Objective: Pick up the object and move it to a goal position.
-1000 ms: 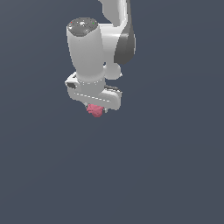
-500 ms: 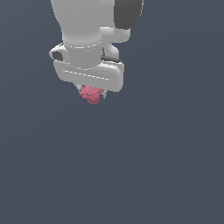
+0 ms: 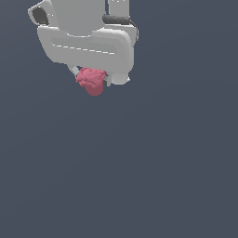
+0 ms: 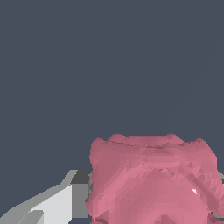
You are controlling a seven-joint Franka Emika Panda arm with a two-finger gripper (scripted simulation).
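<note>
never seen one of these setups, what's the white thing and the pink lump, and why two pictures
These are simulator renders, not photographs. The white shape is the end of a robot arm, and its claw grips a small, bumpy pink-red object between two fingers. The exterior view comes from a camera off the arm, looking at the scene. The wrist view comes from a camera mounted on the arm itself, so the same object fills much of that picture. Around them there is only a plain dark grey background.

place: simulated scene | evidence: flat featureless dark grey-blue backdrop (image 3: 176,162), faceted rendered shapes
</note>
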